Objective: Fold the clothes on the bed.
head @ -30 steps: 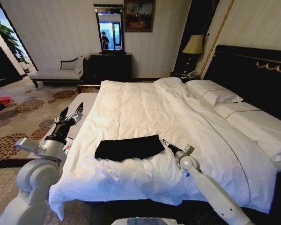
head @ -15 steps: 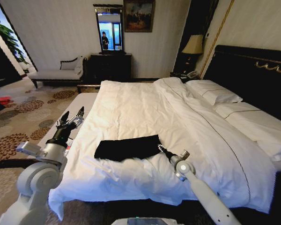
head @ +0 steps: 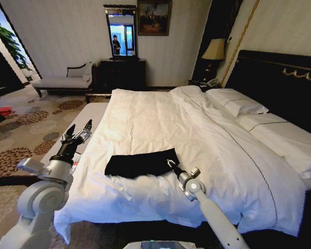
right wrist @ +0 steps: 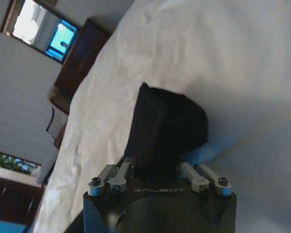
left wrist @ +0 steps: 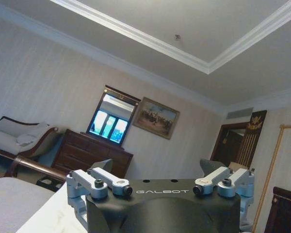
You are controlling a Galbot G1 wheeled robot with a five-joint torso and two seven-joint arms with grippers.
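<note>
The black shirt (head: 142, 163) lies folded near the foot of the white bed (head: 145, 119). The right claw (head: 171, 165) touches its right end; its fingers are partly open; I cannot tell whether they are moving. The left claw (head: 79, 129) hangs apart beside the bed, above a gray bench (head: 88, 111).

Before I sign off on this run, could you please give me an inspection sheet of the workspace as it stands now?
Surface: bed, white duvet, wrinkled near the front edge.
Job's things: black T-shirt lies folded into a flat strip near the bed's front edge.
Clutter: nothing seen on the duvet.
Grippers: right gripper at the shirt's right end; left gripper open, raised off the bed's left side.
Cables: nothing seen.
Surroundings: chaise bench, dresser with mirror, lamp, patterned carpet.
</note>
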